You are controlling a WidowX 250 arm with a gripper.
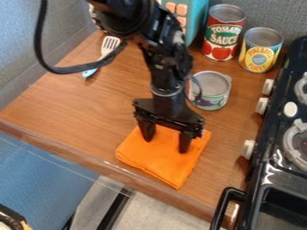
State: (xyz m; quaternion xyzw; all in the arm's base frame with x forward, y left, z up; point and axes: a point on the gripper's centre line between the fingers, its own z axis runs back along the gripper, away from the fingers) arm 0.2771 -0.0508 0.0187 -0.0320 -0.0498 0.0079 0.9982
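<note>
The black gripper [165,144] hangs from the arm over the middle of the wooden counter, its two fingers apart and pointing down. Beneath it lies a folded orange cloth [162,162] near the counter's front edge. The fingertips are over the upper part of the cloth, with only orange fabric visible between them; whether they touch it I cannot tell. A short can [211,90] with a pale green and purple label stands behind the gripper to the right, close beside the arm.
A red tomato can [223,33] and a yellow can [260,50] stand at the back right, near a teal object [195,18]. A slotted spatula [108,51] lies at the back left. The black stove [282,173] with white knobs borders the right side.
</note>
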